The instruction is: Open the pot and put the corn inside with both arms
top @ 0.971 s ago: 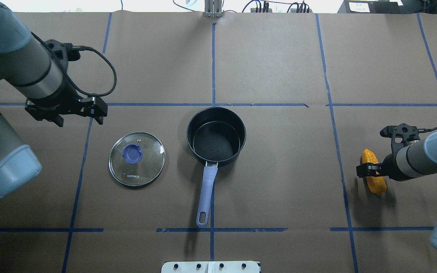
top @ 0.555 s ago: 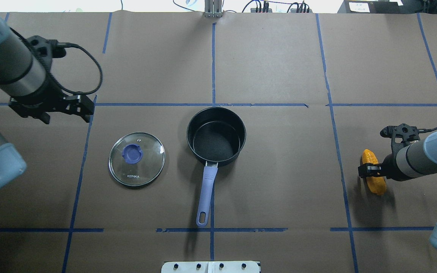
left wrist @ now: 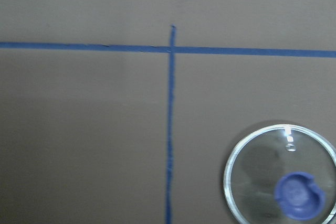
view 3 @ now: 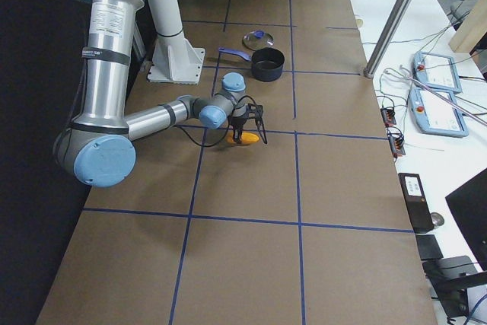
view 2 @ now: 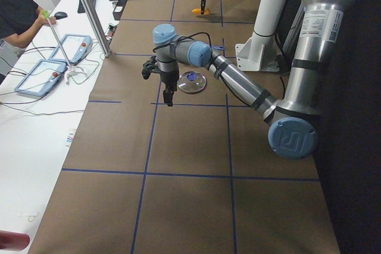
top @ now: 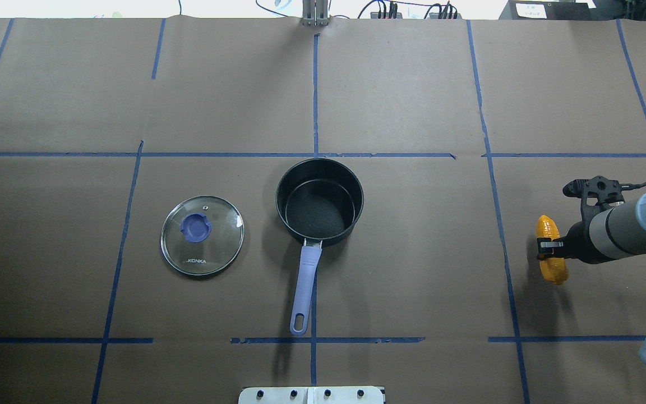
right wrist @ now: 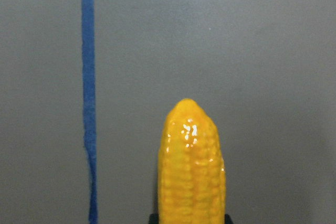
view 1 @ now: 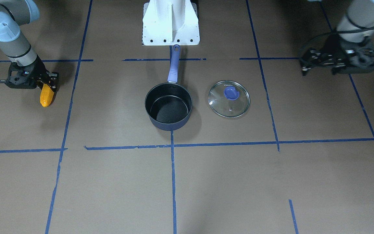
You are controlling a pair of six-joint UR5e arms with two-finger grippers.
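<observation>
Far off at the left edge of the overhead view, the left hand is hanging above the surface with its fingers standing apart and holding nothing, well away from everything the task needs. Moving rightward, the glass lid is lying flat with its knob facing up, just beside the pot but not touching it. The pot is sitting open and empty at the middle, and its handle is pointing back toward the robot's base. So the opening is looking done, and the step in hand is carrying the corn over.

Further right, past a blue tape line, the corn is sitting crosswise between the fingers of the right hand, which is gripping it around its middle. Its long axis is running near-to-far, roughly parallel with the pot handle, and the side views are showing it held about level. It is looking raised a little off the surface, though I cannot be sure of that.

The coming move is turning on one relation: the pot is lying sideways from the right hand, toward the robot's left, with bare surface between them. The right arm is already carrying the corn, so the job is falling to it. A long cob arriving level is risking a catch on the rim, so leading with one end tipped low is looking wiser.
</observation>
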